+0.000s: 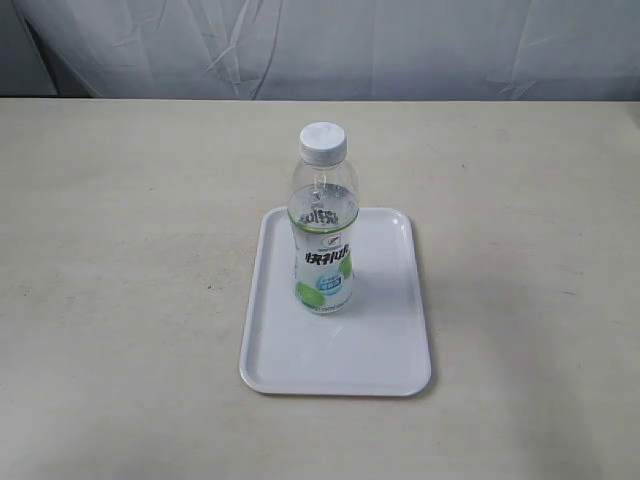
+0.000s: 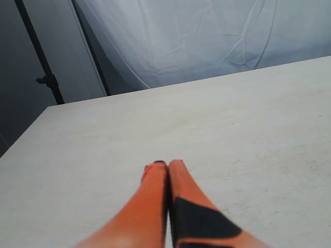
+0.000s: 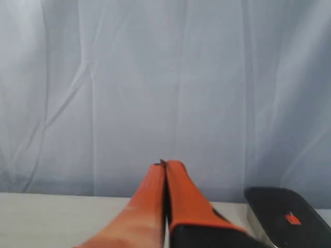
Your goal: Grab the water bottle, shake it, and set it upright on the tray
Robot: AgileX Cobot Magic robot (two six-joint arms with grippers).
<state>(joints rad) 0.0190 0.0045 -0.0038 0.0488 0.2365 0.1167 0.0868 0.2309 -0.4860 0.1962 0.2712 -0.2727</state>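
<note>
The water bottle (image 1: 324, 225), clear with a white cap and a white-and-green label, stands upright on the white tray (image 1: 375, 345) in the middle of the table. No gripper shows in the exterior view. In the left wrist view my left gripper (image 2: 167, 164) is shut, its orange fingers pressed together over bare tabletop with nothing between them. In the right wrist view my right gripper (image 3: 165, 165) is also shut and empty, pointing toward the grey curtain. Neither wrist view shows the bottle or the tray.
A pale curtain (image 1: 320, 45) hangs behind the table's far edge. A black stand pole (image 2: 39, 57) rises beyond the table's corner in the left wrist view. A dark object with a red mark (image 3: 284, 214) lies beside the right gripper.
</note>
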